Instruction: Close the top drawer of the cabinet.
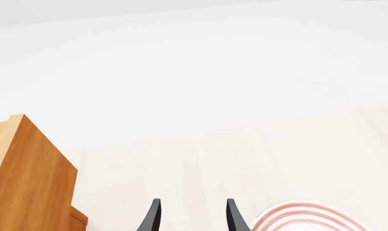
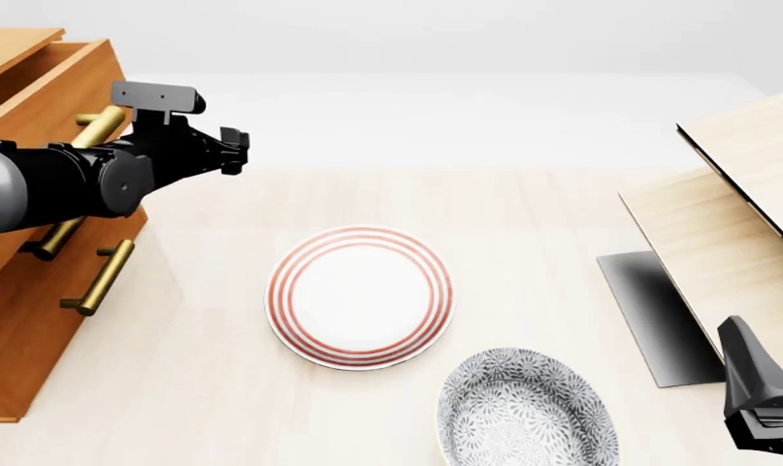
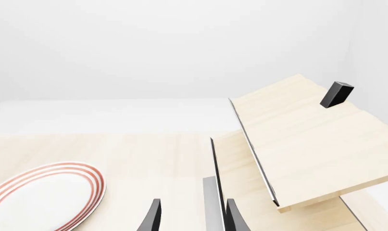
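The orange-brown cabinet stands at the table's left edge. Its top drawer juts out toward the table's middle, and its brass bar handle is partly hidden behind my left arm. My left gripper hovers just right of that drawer front, pointing away from it, open and holding nothing. In the left wrist view the gripper shows spread fingers, with a corner of the cabinet to one side. My right gripper sits low at the near right, open and holding nothing.
A lower drawer's brass handle shows below my left arm. A red-ringed white plate lies mid-table, with a grey patterned plate nearer. A pale wood structure with a black panel fills the right side.
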Robot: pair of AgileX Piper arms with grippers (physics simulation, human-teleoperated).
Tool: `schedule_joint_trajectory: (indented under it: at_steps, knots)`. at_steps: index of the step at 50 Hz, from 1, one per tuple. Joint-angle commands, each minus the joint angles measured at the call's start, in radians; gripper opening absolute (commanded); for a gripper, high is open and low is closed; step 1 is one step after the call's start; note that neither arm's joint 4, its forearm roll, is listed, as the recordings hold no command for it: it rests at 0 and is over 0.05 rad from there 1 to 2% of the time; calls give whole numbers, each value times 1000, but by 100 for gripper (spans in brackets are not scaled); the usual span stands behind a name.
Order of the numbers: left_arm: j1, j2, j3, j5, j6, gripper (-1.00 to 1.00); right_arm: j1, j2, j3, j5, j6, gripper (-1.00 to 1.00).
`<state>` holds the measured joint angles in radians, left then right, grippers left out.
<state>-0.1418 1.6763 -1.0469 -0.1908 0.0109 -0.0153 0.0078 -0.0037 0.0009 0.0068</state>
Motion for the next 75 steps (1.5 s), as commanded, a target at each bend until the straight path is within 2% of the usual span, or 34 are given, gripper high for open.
schedule_joint_trajectory:
  at_steps: [1, 75]
  knots:
    - [22, -2, 9, -5, -1, 100, 0, 0, 0, 0, 0, 100]
    - [173, -58, 51, -12, 7, 100, 0, 0, 0, 0, 0, 100]
